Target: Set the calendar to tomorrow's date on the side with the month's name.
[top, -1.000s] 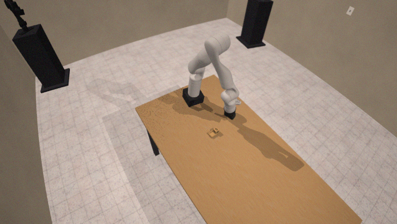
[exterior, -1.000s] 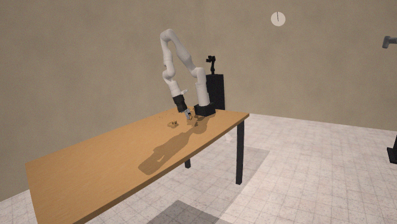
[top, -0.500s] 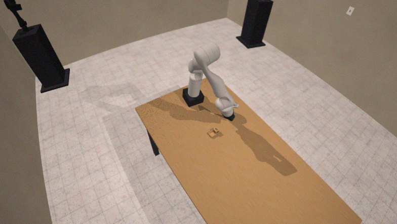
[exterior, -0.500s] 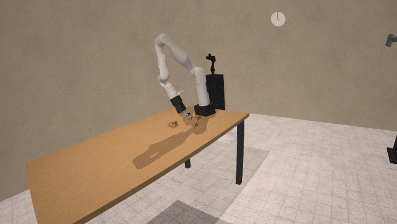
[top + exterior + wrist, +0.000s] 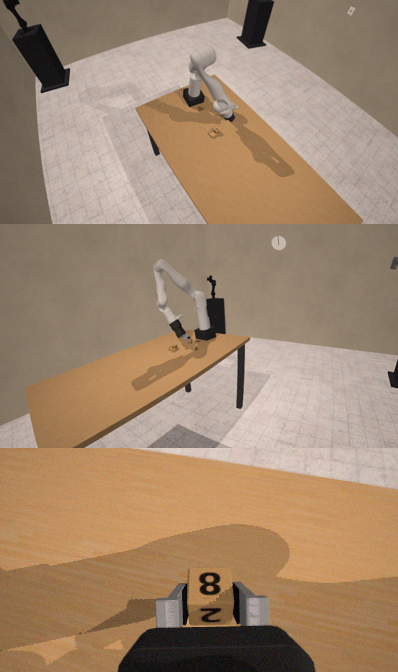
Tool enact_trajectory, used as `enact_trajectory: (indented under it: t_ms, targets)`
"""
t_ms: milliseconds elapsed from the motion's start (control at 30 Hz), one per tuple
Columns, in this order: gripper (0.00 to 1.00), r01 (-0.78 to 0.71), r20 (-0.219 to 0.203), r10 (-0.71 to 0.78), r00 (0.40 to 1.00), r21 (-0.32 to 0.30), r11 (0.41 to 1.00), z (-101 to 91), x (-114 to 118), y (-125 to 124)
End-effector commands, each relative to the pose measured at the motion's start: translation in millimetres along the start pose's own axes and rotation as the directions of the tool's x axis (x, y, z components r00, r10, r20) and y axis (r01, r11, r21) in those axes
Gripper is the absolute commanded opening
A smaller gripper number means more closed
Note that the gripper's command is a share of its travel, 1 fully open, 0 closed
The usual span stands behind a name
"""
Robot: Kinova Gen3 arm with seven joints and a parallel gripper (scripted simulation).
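Observation:
My gripper (image 5: 188, 339) (image 5: 209, 596) is shut on a wooden number cube (image 5: 209, 584), held tilted above the table, beside the tray on the robot base's side. In the wrist view, a black 8 reads upright on its upper face, and a foreshortened 2 shows on the face nearer the gripper. In the top view the fingers and this cube are hidden. The small wooden tray (image 5: 213, 134) (image 5: 171, 349) stands on the table. Another cube (image 5: 217, 129) (image 5: 175, 346) is at one end of it, with a dark mark too small to read; the tray's other end has no cube.
The wooden table (image 5: 251, 194) (image 5: 83, 390) carries the black robot base (image 5: 193, 97) (image 5: 205, 333) behind the tray. The arm's shadow falls across the table around the gripper. The table's long edge shows at the top of the wrist view. Black pedestals (image 5: 40, 55) (image 5: 256, 22) stand off the table.

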State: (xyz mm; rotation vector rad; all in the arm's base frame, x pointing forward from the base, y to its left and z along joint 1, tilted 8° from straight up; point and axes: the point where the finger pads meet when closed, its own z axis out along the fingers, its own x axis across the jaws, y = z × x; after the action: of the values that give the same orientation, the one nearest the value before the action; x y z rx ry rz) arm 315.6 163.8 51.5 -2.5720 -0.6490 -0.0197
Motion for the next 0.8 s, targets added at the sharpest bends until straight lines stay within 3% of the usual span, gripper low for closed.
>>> enact_trajectory:
  t_ms: [0, 333, 767]
  targets:
    - [0.6, -0.002, 0.008, 0.001, 1.0, 0.041, 0.999, 1.6, -1.4, -0.6]
    - [0.6, -0.005, 0.0, 0.005, 1.0, 0.244, 0.97, -0.2, -0.7, 3.3]
    - [0.6, 0.002, -0.001, -0.002, 1.0, 0.257, 0.966, -0.9, -1.1, 1.3]
